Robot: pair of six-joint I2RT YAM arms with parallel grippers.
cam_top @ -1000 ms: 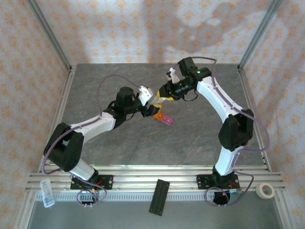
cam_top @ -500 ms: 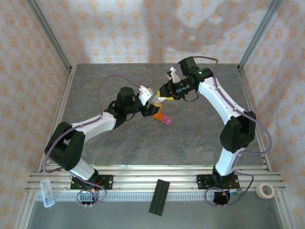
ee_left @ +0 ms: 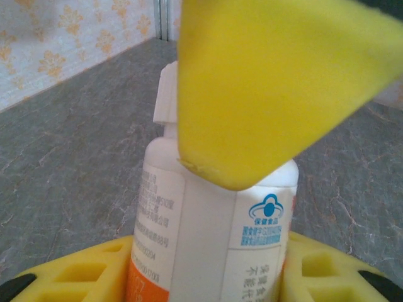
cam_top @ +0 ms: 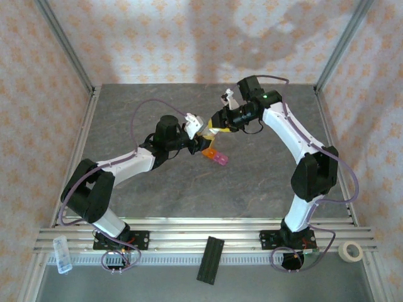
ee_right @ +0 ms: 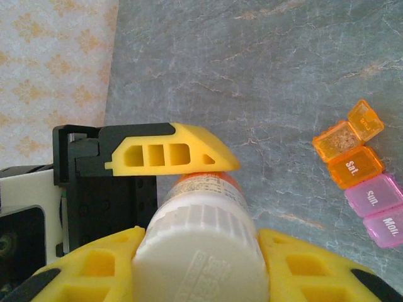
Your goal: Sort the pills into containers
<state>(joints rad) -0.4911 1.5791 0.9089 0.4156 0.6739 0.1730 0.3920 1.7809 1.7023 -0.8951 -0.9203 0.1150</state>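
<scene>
A white pill bottle (ee_right: pixel 201 242) with an orange label (ee_left: pixel 208 220) hangs in the air between both grippers. My right gripper (ee_right: pixel 201 251) is shut on its ribbed cap. My left gripper (ee_left: pixel 208 264) is shut on the bottle's body, with a yellow finger (ee_right: pixel 170 154) lying against the label end. The two grippers meet above the table's middle (cam_top: pixel 211 130). The containers (ee_right: pixel 362 182), a strip of orange and pink translucent compartments, lie on the grey table (ee_right: pixel 283 75) just below and to the right (cam_top: pixel 215 155). One orange lid stands open. The pills are hidden.
A black bar (cam_top: pixel 211 259) lies across the front rails. A tape roll (cam_top: pixel 351 251) sits at the front right corner and a small clear box (cam_top: pixel 62 253) at the front left. Metal frame posts and patterned walls enclose the table.
My left gripper's jaws have narrowed onto the bottle's body. Both arms have barely shifted, and the right gripper keeps its hold on the cap.
</scene>
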